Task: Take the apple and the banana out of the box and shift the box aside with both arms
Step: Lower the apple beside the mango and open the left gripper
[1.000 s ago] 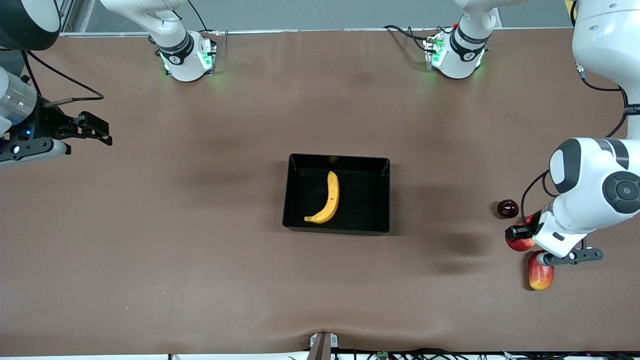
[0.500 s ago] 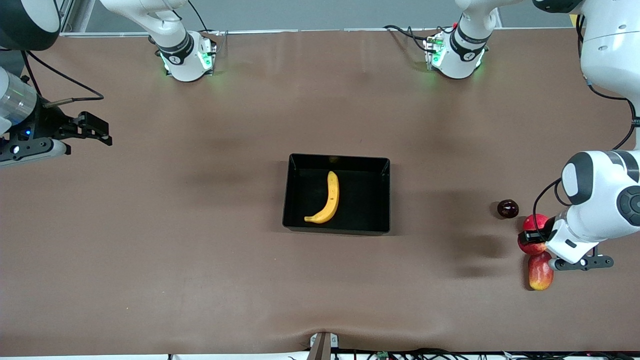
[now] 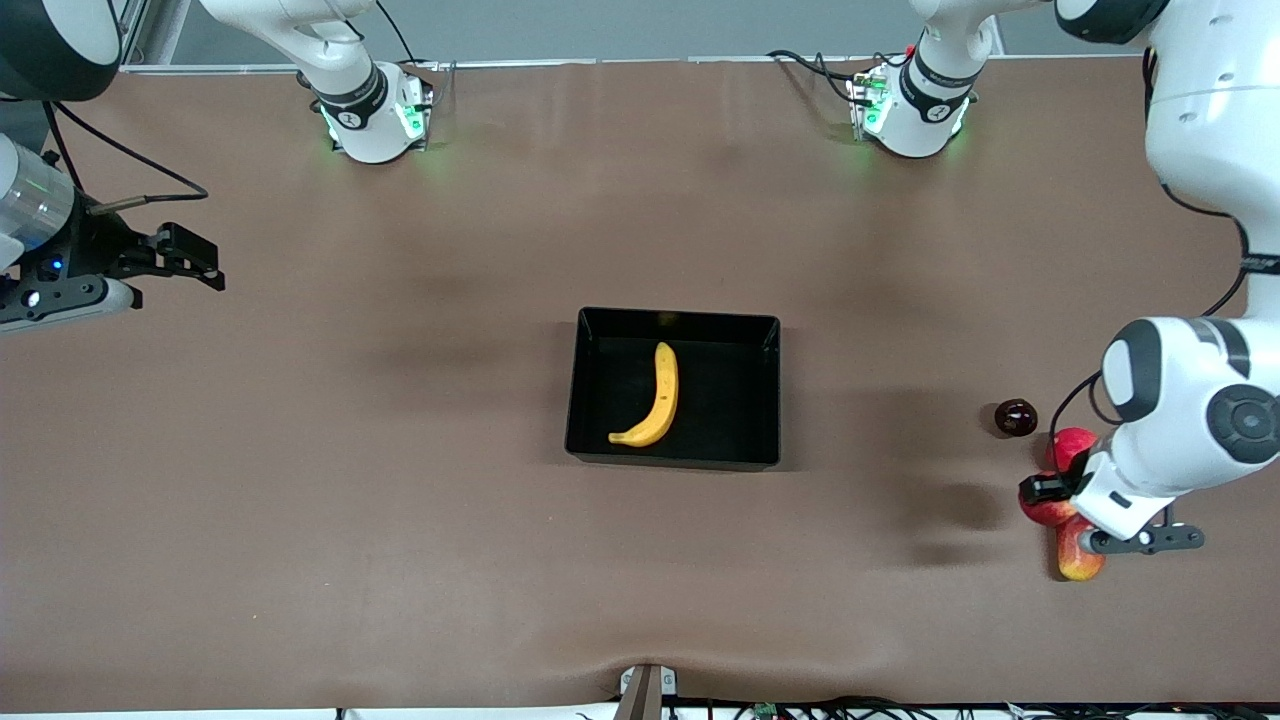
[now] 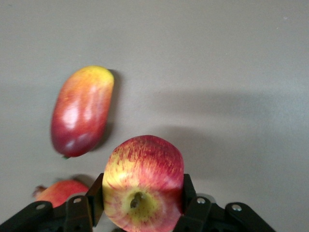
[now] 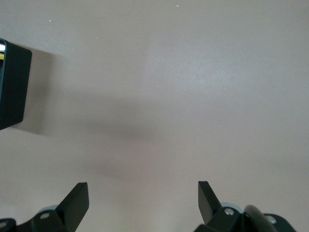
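The black tray (image 3: 773,390) sits mid-table with the yellow banana (image 3: 657,397) lying in it. My left gripper (image 3: 1047,497) is shut on the red, yellow-streaked apple (image 3: 1042,512) near the left arm's end of the table, well above the tabletop. In the left wrist view the apple (image 4: 143,181) sits between both fingers of the left gripper (image 4: 143,195). My right gripper (image 3: 185,262) waits open and empty over bare table at the right arm's end. Its fingers stand wide apart in the right wrist view (image 5: 142,200), where a tray corner (image 5: 12,87) shows.
A red-yellow mango (image 3: 1078,560) lies on the table partly under the left gripper, also in the left wrist view (image 4: 82,111). Another red fruit (image 3: 1072,447) and a dark-maroon round fruit (image 3: 1015,417) lie beside them. Both arm bases stand along the table's farthest edge.
My left gripper, shut on the apple, swung toward the left arm's end of the table and then back, and now covers more of the mango. The right arm has not moved.
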Controlling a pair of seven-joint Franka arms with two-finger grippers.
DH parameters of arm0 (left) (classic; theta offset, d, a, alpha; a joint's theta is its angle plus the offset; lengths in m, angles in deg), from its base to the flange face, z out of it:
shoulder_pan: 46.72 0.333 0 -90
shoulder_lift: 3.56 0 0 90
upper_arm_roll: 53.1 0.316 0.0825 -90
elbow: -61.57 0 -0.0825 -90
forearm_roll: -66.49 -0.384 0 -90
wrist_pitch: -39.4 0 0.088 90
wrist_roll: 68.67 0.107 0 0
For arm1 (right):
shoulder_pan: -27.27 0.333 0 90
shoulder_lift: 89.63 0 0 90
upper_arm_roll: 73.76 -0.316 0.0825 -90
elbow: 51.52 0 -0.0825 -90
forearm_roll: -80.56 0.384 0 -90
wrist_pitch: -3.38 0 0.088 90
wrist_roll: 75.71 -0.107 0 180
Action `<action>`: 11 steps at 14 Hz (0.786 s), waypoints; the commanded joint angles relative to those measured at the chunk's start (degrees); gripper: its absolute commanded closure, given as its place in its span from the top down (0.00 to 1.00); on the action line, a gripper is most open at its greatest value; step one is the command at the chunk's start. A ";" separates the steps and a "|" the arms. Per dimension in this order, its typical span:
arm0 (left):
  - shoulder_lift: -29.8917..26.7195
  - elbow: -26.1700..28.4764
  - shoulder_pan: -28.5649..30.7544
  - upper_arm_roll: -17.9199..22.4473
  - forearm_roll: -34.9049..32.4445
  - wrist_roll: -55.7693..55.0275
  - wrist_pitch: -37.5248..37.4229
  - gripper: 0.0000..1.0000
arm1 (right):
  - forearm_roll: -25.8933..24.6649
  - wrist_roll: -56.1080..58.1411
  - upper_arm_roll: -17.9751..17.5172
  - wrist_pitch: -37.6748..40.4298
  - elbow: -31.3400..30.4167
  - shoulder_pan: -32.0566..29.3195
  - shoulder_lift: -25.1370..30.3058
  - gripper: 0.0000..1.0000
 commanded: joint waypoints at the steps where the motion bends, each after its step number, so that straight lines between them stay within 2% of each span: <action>1: 3.11 -2.27 -0.22 -0.14 -0.98 -0.89 1.17 0.00 | -0.80 -0.36 0.35 0.35 1.19 0.95 -0.43 1.00; 6: 5.84 -2.10 -0.13 -0.14 -1.24 -0.10 2.40 0.00 | -0.80 -0.36 0.35 0.00 0.93 0.86 -0.52 1.00; 7: 5.75 -2.01 -0.13 -0.14 -1.33 0.08 2.31 0.22 | -0.80 -0.36 0.35 0.00 0.93 0.69 -0.52 1.00; 8: 5.49 -2.10 -0.05 -0.14 -1.33 1.03 2.31 0.50 | -0.80 -0.36 0.35 0.18 0.93 0.77 -0.44 1.00; 9: 5.32 -2.10 0.04 -0.14 -1.25 1.65 2.40 1.00 | -0.80 -0.36 0.35 0.44 1.02 0.86 -0.35 1.00; 11: 4.35 -2.10 0.31 -0.23 -1.33 2.36 2.31 1.00 | -0.80 -0.36 0.35 0.53 0.93 0.60 -0.35 1.00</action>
